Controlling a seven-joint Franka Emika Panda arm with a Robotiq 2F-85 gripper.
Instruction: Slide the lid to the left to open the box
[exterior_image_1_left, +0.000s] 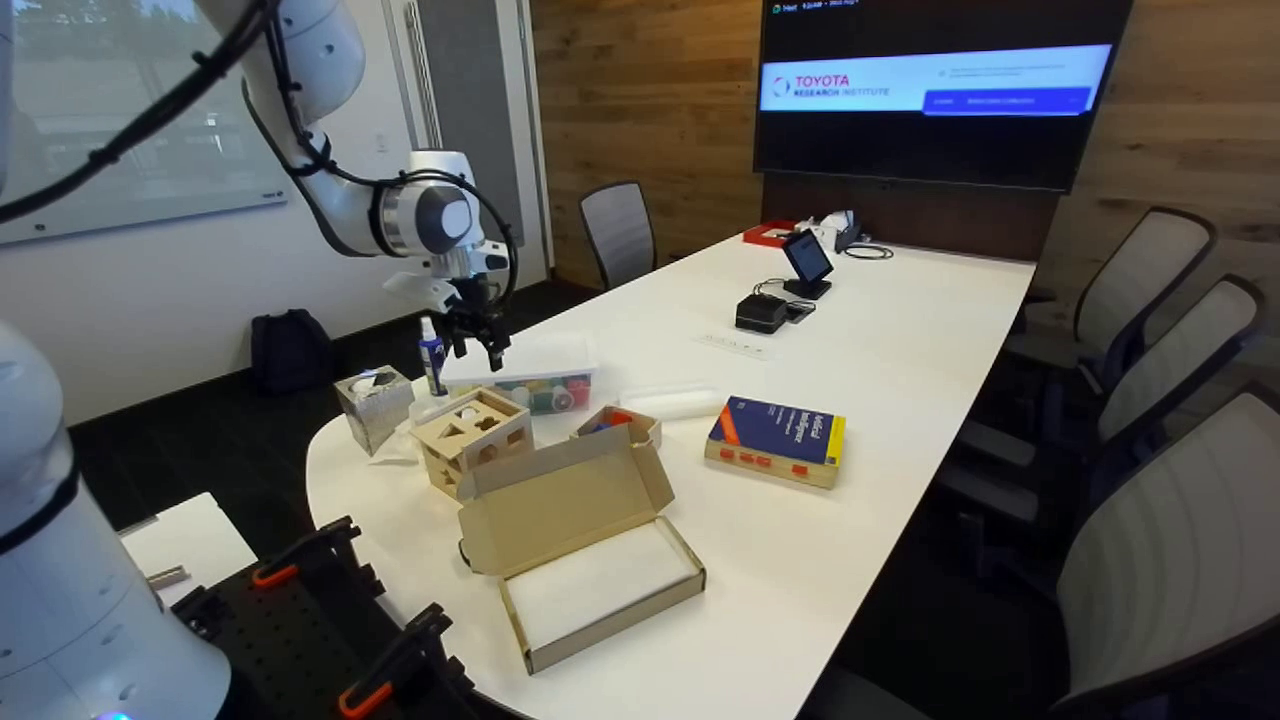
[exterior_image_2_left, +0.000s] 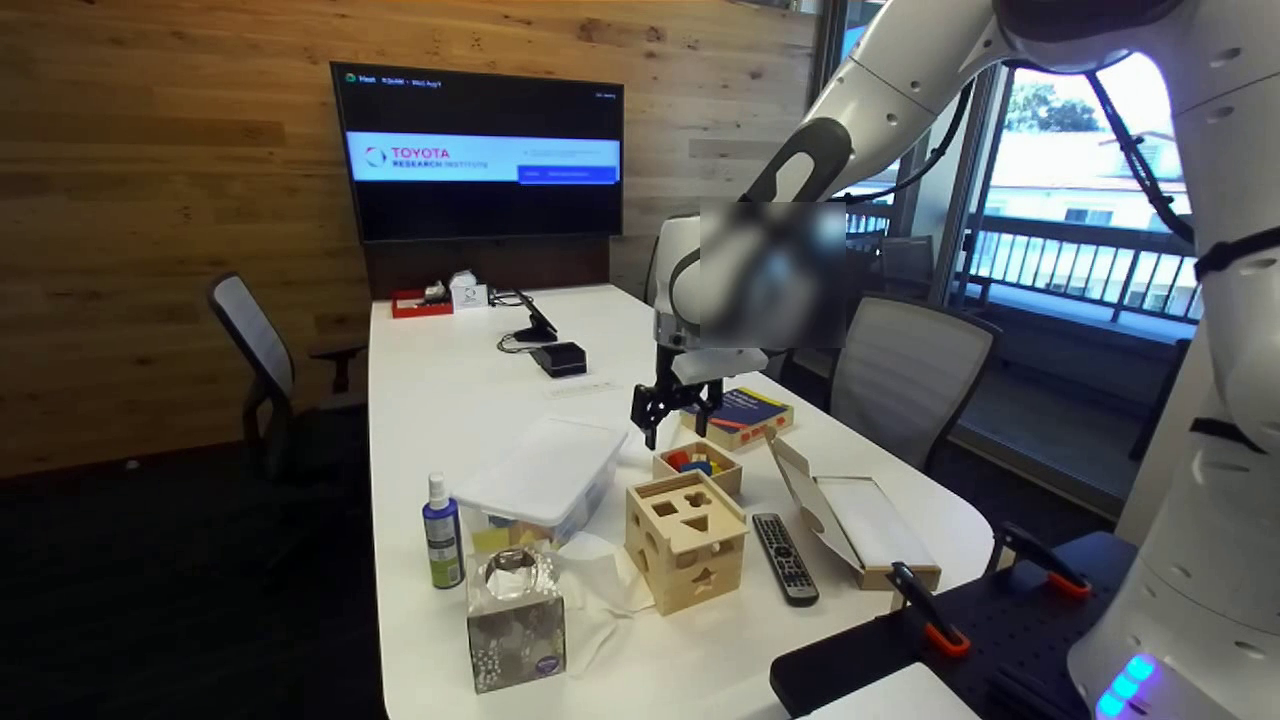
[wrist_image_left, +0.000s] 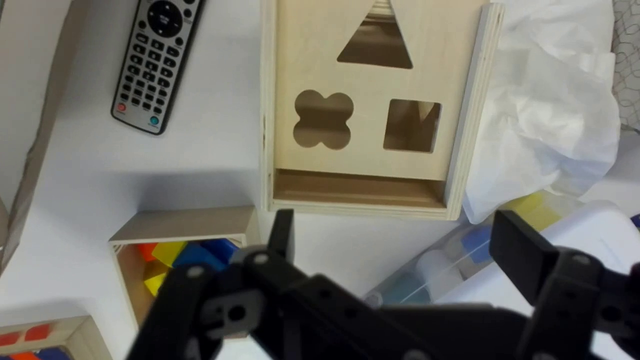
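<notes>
Honestly, I'd call this started but nowhere near finished. The box (exterior_image_2_left: 676, 590) sits upright on the worktop (exterior_image_2_left: 430, 400), between the remote (wrist_image_left: 155, 70) and some crumpled tissue (wrist_image_left: 545, 115), and the lid (wrist_image_left: 369, 95) is seated between its raised sides. In the wrist view there's a strip at the end nearest the wooden tray (wrist_image_left: 182, 223) of coloured blocks (wrist_image_left: 200, 256) where you can see straight inside, so my guess is the lid's slid a touch. The panel with the triangle, clover and square cut-outs covers most of the top though, so the bulk of the slide is left to do. The claw (wrist_image_left: 392, 235) isn't on it: it hangs above, spread wide, holding nothing and clear of the lid. It probably has to come down to that exposed edge and shove leftward.
</notes>
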